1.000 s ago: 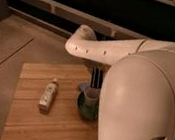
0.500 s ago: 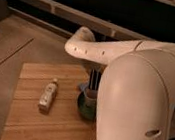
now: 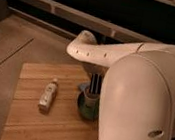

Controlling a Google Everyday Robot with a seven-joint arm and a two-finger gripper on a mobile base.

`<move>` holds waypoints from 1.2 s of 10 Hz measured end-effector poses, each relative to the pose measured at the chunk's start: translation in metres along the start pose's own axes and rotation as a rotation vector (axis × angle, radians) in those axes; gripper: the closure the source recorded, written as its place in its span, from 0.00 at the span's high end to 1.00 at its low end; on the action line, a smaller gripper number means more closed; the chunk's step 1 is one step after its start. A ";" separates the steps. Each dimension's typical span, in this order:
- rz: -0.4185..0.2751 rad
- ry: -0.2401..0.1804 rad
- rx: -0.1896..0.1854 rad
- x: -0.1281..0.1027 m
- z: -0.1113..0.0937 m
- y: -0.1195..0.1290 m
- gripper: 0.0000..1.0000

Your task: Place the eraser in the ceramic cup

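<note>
hovering near the right edge of the wooden board (image 3: 26,119), gripper (image 3: 94,88) pinched shut over the green bowl (image 3: 86,110) | ceramic cup in the bowl, eraser unseen, perhaps behind the arm (image 3: 140,109) | eraser judged light, rubbery, grippy: pinch mid-length across narrow sides

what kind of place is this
Likely an indoor robot test setup: a wooden board laid with a small bottle and a green bowl, the claw hanging over the bowl, a long ledge behind.

text: none readable | numbers, signs: none readable | bottle (image 3: 49,94) label: not legible
</note>
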 end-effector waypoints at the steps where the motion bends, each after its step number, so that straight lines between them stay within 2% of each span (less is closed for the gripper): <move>1: 0.000 -0.003 0.006 -0.001 0.001 -0.004 0.00; 4: -0.006 -0.022 0.012 -0.007 0.000 -0.007 0.00; 9: -0.017 -0.042 -0.043 -0.010 0.009 0.013 0.00; 12: -0.054 -0.067 -0.070 -0.017 0.007 0.027 0.00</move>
